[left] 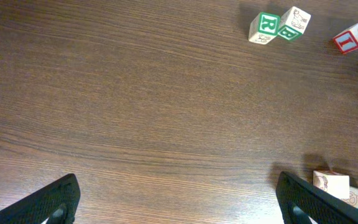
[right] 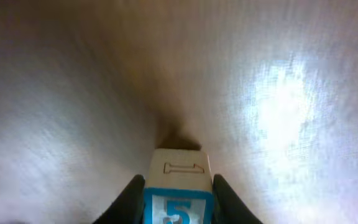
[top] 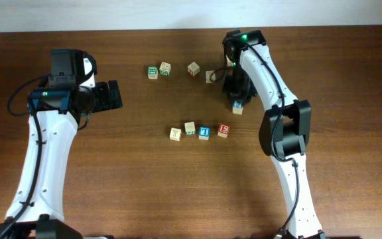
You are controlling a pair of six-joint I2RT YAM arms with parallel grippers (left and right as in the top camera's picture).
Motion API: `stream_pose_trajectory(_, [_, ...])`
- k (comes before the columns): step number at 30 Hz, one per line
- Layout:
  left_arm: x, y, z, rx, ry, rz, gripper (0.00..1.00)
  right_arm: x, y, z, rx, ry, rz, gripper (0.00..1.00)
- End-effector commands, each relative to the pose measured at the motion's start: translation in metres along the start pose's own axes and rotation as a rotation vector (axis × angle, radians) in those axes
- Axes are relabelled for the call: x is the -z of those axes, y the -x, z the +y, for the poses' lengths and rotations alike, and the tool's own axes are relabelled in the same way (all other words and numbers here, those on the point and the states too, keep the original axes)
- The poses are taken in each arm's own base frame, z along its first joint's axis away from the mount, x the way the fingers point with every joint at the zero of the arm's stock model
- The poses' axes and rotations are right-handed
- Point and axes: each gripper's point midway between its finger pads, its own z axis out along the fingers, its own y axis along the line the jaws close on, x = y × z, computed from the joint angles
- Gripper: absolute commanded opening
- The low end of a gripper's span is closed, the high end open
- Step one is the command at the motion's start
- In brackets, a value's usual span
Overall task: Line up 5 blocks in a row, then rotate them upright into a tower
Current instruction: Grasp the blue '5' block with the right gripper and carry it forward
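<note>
Right wrist view, blue-faced block [right: 178,171] pinched between fingers of right gripper [right: 179,202]

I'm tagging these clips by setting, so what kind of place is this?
Probably a robotics lab bench: two white robot arms work at a dark wooden table, small wooden letter blocks lie scattered on it, and the right end effector grips a blue-faced block.

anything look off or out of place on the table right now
Nothing is spilled or damaged. The other blocks lie in two ragged rows, turned at slightly different angles. The one standout is a blue-faced block, pinched between the right gripper's fingers, off to the right of the upper row.
</note>
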Motion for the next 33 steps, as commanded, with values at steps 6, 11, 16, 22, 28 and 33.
stream_pose_trajectory(6, [0.005,0.008,0.004,0.018,0.011,-0.022,0.99,-0.014,-0.034,0.015,0.125,0.072,0.164,0.26])
stream_pose_trajectory(11, [0.005,0.008,0.004,0.018,0.011,-0.022,0.99,0.001,-0.041,0.018,0.151,0.099,0.155,0.27])
stream_pose_trajectory(16, [0.005,0.008,0.003,0.018,0.011,-0.022,0.99,0.100,-0.051,0.009,0.181,0.166,-0.077,0.30])
stream_pose_trajectory(22, [0.005,0.008,0.003,0.017,0.010,-0.022,0.99,0.164,-0.116,-0.049,0.110,0.065,-0.231,0.30])
stream_pose_trajectory(28, [0.005,0.008,0.004,0.018,0.011,-0.022,0.99,0.105,-0.116,-0.030,0.128,0.120,-0.339,0.31])
stream_pose_trajectory(33, [0.005,0.008,0.004,0.018,0.011,-0.022,0.99,0.038,-0.094,-0.019,0.123,0.157,-0.391,0.35])
